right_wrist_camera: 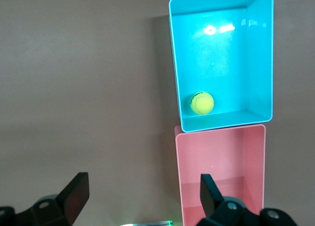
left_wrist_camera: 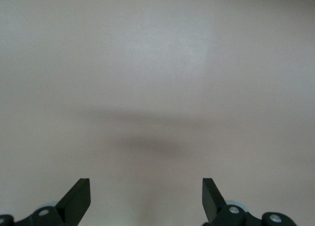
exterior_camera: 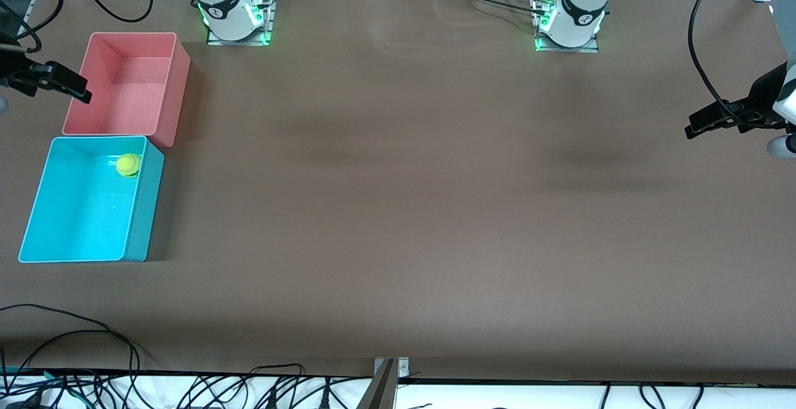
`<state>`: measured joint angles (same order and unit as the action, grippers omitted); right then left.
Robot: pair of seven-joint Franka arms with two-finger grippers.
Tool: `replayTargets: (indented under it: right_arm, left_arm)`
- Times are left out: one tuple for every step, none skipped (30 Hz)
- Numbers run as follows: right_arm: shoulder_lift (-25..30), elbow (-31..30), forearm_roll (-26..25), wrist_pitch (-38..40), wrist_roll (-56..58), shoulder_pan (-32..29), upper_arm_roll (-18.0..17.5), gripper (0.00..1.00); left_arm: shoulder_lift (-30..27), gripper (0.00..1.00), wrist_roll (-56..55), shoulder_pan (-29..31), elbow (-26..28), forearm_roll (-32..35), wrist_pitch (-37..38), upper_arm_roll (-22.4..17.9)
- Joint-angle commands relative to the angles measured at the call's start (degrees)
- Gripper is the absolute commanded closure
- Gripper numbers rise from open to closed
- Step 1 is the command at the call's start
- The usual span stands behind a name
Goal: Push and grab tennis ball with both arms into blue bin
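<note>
The tennis ball [exterior_camera: 129, 165] is seen lying inside the blue bin [exterior_camera: 37, 191], in the corner nearest the pink bin [exterior_camera: 180, 79] and toward the table's middle; its dark logo is only partly made out in the right wrist view [right_wrist_camera: 202, 103]. The two bins are set end to end at the right arm's end of the table [exterior_camera: 404, 210], the pink one farther from the front camera, their short walls touching or very nearly so — which cannot be told.

The right gripper [exterior_camera: 79, 91] is held in the air at the pink bin's outer edge, its fingers spread apart with nothing between them; most of its arm is cut off by the frame. Below it, both bins are in view [right_wrist_camera: 221, 58].

The left gripper [exterior_camera: 695, 124] hangs over bare table at the left arm's end, well apart from the ball, fingers [left_wrist_camera: 78, 199] spread wide and empty — the whole gripper is shown in the front view.
</note>
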<state>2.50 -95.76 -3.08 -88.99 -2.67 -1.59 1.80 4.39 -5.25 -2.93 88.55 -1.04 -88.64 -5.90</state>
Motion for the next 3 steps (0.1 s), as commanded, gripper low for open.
replayTargets:
  right_arm:
    - [-1.09,2.50,1.32,1.53,0.29,-0.43,-0.04,0.00]
    - [-1.09,2.50,1.32,1.62,0.29,-0.43,-0.04,0.00]
    - [-1.09,2.50,1.32,1.62,0.29,-0.43,-0.04,0.00]
  left_arm:
    - [0.53,0.00,0.76,0.21,-1.18,-0.81,0.48,-0.25]
    - [0.53,0.00,0.76,0.21,-1.18,-0.81,0.48,-0.25]
    - [0.53,0.00,0.85,0.21,-1.18,-0.81,0.48,-0.25]
